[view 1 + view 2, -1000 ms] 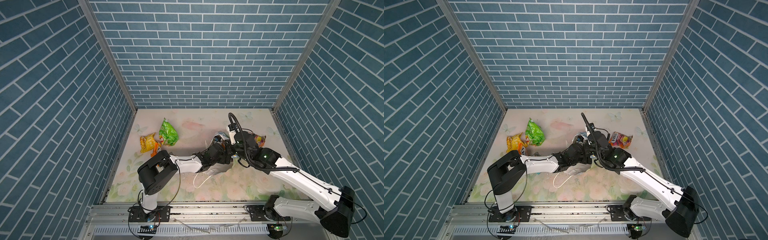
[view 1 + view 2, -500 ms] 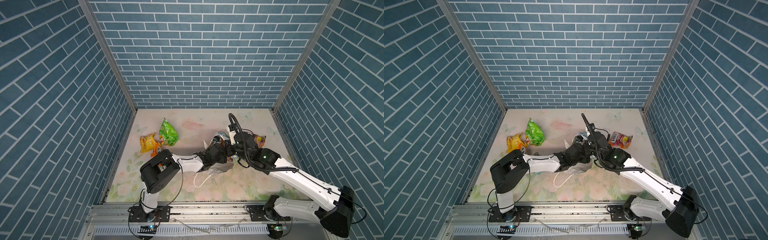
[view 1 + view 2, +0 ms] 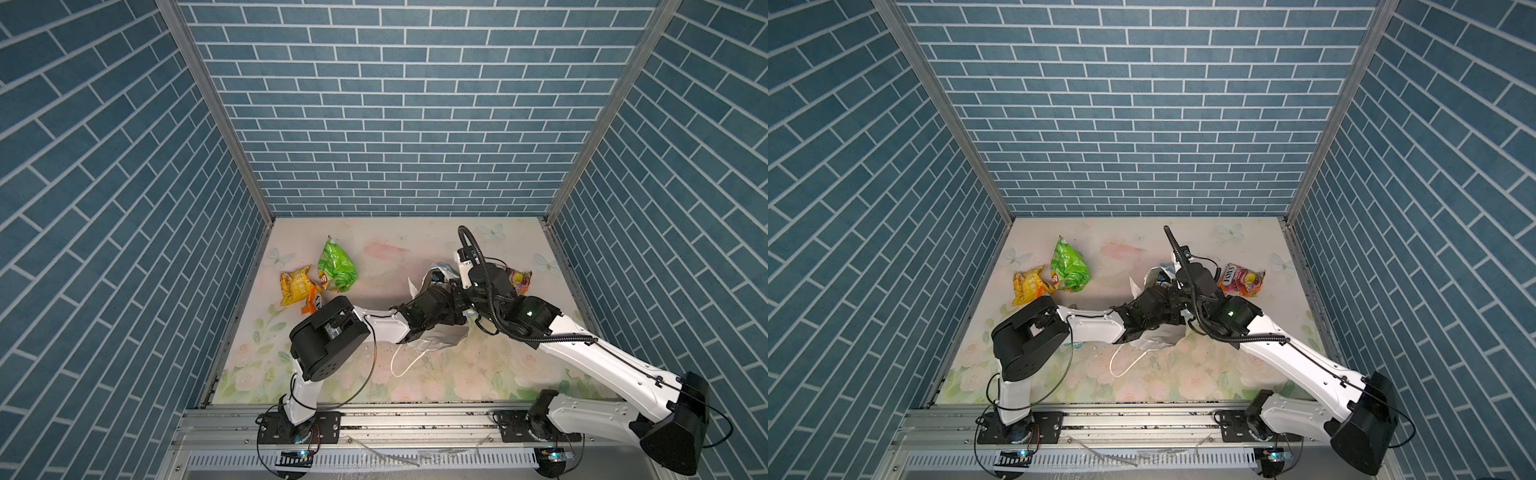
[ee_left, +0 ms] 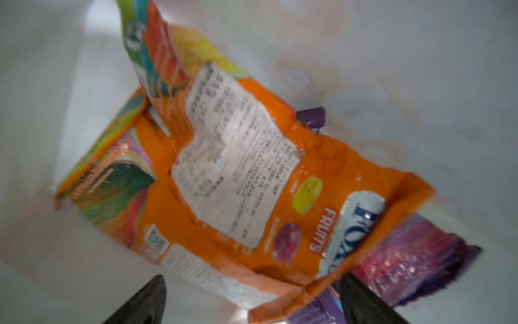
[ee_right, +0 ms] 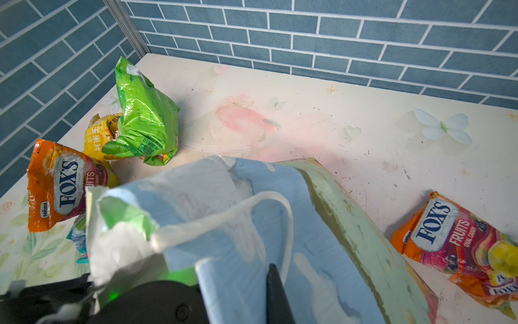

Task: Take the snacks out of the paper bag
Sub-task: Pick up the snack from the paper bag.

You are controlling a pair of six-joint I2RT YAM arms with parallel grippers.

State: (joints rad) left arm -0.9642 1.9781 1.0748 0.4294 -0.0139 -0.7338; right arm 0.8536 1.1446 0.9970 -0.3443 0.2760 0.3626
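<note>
The paper bag [image 3: 436, 337] [image 3: 1154, 337] lies tilted at mid-table, blue and pale green outside [image 5: 280, 224], white inside [image 4: 420, 84]. My left gripper [image 4: 252, 297] is deep inside it, open. Its dark fingertips [image 4: 143, 303] flank the lower edge of an orange FOX'S packet [image 4: 252, 182], and a purple packet [image 4: 414, 258] lies beside that. My right gripper [image 5: 269, 269] is shut on the paper bag's rim wall, with one finger [image 5: 276, 294] showing. Both top views hide both grippers' jaws.
At the far left lie a green chip bag [image 3: 336, 268] [image 5: 143, 117], a yellow packet [image 3: 295, 286] [image 5: 98, 131], an orange FOX'S packet [image 5: 61, 185] and a teal one [image 5: 77, 235]. Another FOX'S packet [image 3: 1241, 279] [image 5: 462, 241] lies right of the bag. A white cord handle [image 3: 405, 361] trails forward.
The left arm's elbow has shifted a little to the right while its wrist stays in the bag. The right arm and the snacks on the table have not moved.
</note>
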